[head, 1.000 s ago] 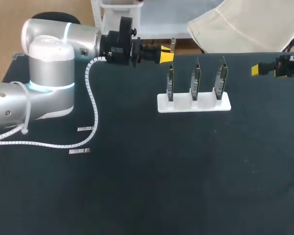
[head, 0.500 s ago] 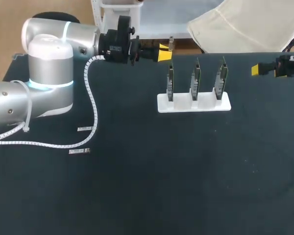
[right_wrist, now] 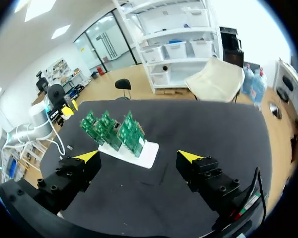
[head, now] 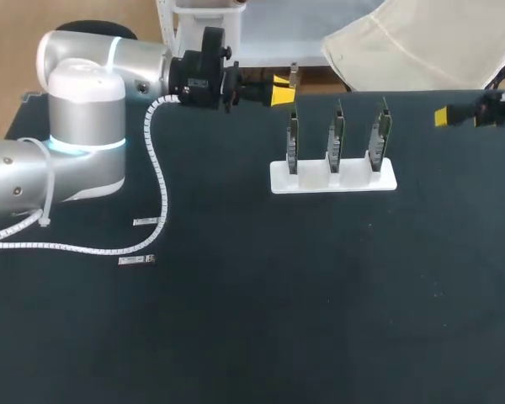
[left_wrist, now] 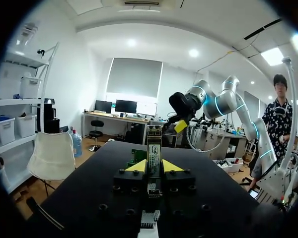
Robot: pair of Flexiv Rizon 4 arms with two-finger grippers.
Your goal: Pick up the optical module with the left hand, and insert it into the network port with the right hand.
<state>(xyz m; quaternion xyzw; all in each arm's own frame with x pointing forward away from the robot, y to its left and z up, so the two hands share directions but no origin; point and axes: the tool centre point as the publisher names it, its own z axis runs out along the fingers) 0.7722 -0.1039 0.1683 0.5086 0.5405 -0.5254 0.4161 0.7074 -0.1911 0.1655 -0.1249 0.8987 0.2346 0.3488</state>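
Note:
My left gripper (head: 281, 91) hangs over the table's back edge, left of the stand, shut on a small silver optical module (head: 295, 76) that sticks out past its yellow tips. In the left wrist view the module (left_wrist: 153, 154) stands upright between the fingers of that gripper (left_wrist: 154, 167). A white stand (head: 332, 178) holds three upright green boards (head: 337, 135) with the network ports. My right gripper (head: 444, 116) is at the table's far right, open and holding nothing. Seen from its own wrist, the right gripper (right_wrist: 139, 156) faces the stand (right_wrist: 131, 151) across bare table.
Two more small modules (head: 145, 221) (head: 136, 260) lie on the black table (head: 320, 295) at the left, beside the left arm's white coiled cable (head: 160, 177). The left arm's links fill the back left corner.
The left gripper with the module has hardly moved. The right gripper has shifted a little up and to the right.

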